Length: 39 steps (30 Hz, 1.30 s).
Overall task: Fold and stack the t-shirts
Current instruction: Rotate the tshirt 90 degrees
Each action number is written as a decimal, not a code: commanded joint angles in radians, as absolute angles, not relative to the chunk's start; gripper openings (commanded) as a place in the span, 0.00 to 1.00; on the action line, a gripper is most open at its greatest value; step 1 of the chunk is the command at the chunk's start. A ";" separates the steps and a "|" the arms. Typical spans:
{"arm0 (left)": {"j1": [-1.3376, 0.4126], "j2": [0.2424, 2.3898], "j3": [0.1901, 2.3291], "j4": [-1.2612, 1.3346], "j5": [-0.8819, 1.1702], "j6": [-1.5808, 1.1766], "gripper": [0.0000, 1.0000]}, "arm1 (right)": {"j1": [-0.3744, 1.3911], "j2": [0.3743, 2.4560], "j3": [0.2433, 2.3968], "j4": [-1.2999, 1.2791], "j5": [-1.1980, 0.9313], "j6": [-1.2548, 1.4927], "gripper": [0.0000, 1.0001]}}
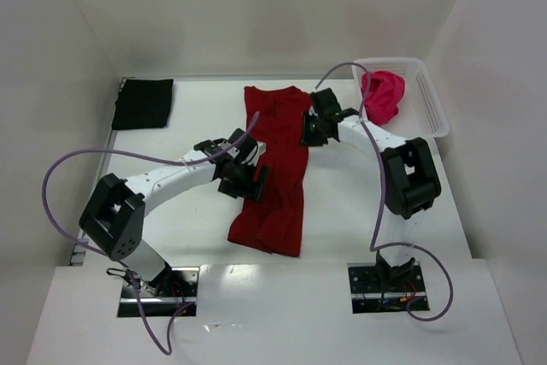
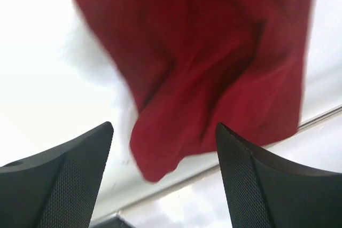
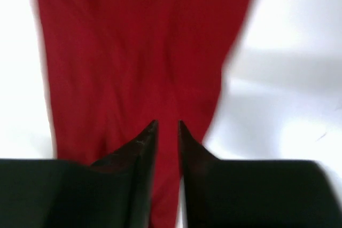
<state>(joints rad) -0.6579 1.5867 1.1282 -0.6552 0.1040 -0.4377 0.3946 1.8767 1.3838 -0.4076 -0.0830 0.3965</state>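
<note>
A dark crimson t-shirt [image 1: 278, 168] lies folded into a long strip down the middle of the table. My left gripper [image 1: 242, 179] hovers at the strip's left edge. In the left wrist view its jaws [image 2: 164, 132] stand wide open, with nothing between them and a rumpled corner of the crimson cloth [image 2: 203, 68] just beyond the tips. My right gripper [image 1: 309, 132] is over the strip's right edge. Its fingertips [image 3: 167, 124] are parted by a narrow gap above the crimson cloth [image 3: 128, 62], gripping nothing. A black t-shirt [image 1: 143, 103] lies folded at the far left. The magenta-pink t-shirt [image 1: 382, 96] is bunched in the basket.
A white lattice basket [image 1: 432, 104] stands at the far right corner. White walls close in the table on the left, back and right. Purple cables loop from both arms over the near part of the table.
</note>
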 commanded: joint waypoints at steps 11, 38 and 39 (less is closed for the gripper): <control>-0.661 1.364 0.960 -0.602 0.275 -0.670 0.94 | 0.402 1.369 0.938 -0.434 -0.408 0.574 0.88; -0.670 1.194 0.767 -0.566 0.204 -0.865 0.96 | 0.701 0.842 0.417 -0.506 -0.367 0.975 0.58; -0.670 1.183 0.767 -0.566 0.204 -0.865 0.96 | 0.701 0.824 0.382 -0.488 -0.367 0.991 0.58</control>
<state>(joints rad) -0.6632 1.2324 0.7792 -0.5812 0.2024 -0.8383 0.6895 0.8837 0.4343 -0.4931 -0.3710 0.8997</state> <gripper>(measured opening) 0.963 0.585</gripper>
